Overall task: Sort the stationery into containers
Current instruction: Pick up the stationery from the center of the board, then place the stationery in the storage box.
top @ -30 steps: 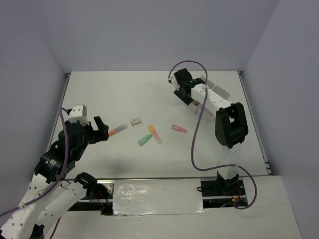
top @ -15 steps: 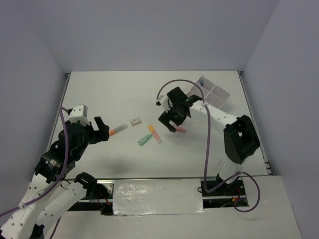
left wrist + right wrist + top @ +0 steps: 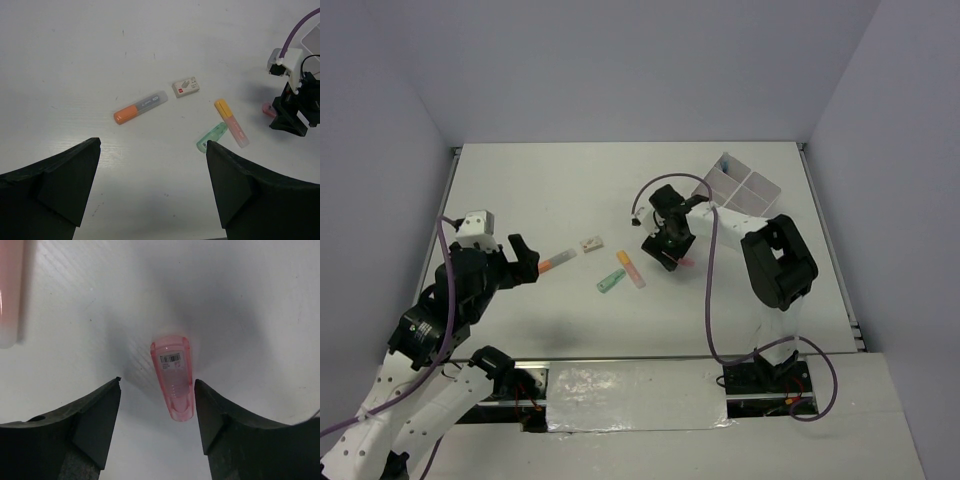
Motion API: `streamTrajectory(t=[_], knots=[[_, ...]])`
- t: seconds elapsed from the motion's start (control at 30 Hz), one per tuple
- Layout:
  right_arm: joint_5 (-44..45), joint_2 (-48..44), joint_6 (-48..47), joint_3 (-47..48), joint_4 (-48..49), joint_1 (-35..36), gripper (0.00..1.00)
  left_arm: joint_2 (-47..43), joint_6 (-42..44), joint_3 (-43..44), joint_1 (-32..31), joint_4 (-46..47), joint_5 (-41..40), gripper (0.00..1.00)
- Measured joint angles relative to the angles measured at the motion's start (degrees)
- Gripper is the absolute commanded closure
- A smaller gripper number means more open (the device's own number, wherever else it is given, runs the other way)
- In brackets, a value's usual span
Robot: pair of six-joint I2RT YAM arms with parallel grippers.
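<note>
R gripper (image 3: 156,390) is coming away from box (image 3: 744,187), dropping w/ jaws apart astride pink marker (image 3: 173,377).

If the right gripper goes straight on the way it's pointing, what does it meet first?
Most likely the pink marker, which lies on the table directly between the open jaws of the right gripper. How far off it is, I can't judge.

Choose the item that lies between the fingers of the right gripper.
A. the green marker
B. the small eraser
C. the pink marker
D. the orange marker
C: the right wrist view shows the pink marker lying lengthwise in the gap of the open right gripper, with nothing else in that gap.
</note>
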Motion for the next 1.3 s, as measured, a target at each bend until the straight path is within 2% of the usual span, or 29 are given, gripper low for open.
streamTrajectory(t=[0.03,0.17,0.3,0.4,0.43,0.73,1.0,1.17,1.3], knots=[[-0.07,0.26,-0.04,0.13,0.02,-0.11,0.41,-0.11,0.00,0.00,0.00,0.02,0.02,0.01],[-0.46,2.23,-0.17,0.79,0.20,-0.26,0.50,-0.83,0.00,0.00,0.00,0.04,0.09,0.01],[-0.90,3.10,-0.35,1.75,-0.20,-0.39,0.50,-1.05,0.04,0.00,0.00,0.04,0.20,0.01],[-1.31,3.34,-0.39,2.08,-0.50,-0.42,0.70,-1.07,0.04,0.00,0.00,0.04,0.24,0.01],[-1.60,3.45,-0.48,2.25,-0.70,-0.44,1.00,-1.09,0.04,0.00,0.00,0.04,0.22,0.01],[-1.53,1.49,1.86,0.66,2.75,-0.92,1.00,-1.79,0.07,-0.02,-0.07,0.04,0.24,0.01],[-3.78,-10.80,8.94,-1.22,10.51,-8.61,1.00,-1.79,0.07,-0.02,-0.13,0.04,0.24,0.01],[5.01,-15.41,15.28,-1.60,15.65,-12.55,1.00,-1.79,0.07,-0.02,-0.20,0.04,0.24,0.01],[16.83,-19.54,18.38,-3.78,22.84,-16.61,1.00,-1.77,0.09,-0.02,-0.28,0.07,0.44,0.01]])
